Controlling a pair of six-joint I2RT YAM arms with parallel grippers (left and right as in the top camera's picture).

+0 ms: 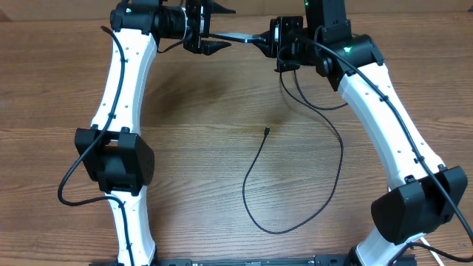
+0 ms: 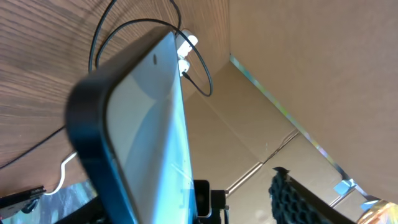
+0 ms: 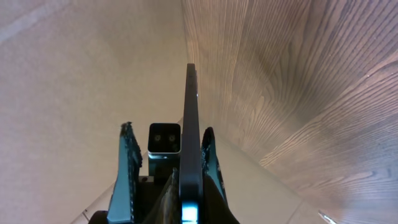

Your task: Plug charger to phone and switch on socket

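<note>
The phone (image 1: pixel 238 36) hangs edge-up in the air at the back of the table, between my two grippers. My right gripper (image 1: pixel 272 38) is shut on its right end. In the right wrist view the phone's black edge (image 3: pixel 191 124) runs between the fingers (image 3: pixel 168 168), against the right pad. My left gripper (image 1: pixel 216 29) is open wide around the phone's left end. The left wrist view shows the light blue screen (image 2: pixel 146 118) close up. The charger's black cable (image 1: pixel 325 196) loops on the table, with its connector tip (image 1: pixel 267 131) lying free. Its plug and the socket show at the top of the left wrist view.
The wooden table (image 1: pixel 192 148) reaches to a cardboard wall (image 2: pixel 292 68) at the back. The two white arms (image 1: pixel 122 89) (image 1: pixel 388 118) flank the cable loop. A thin white cord (image 2: pixel 62 174) shows low in the left wrist view.
</note>
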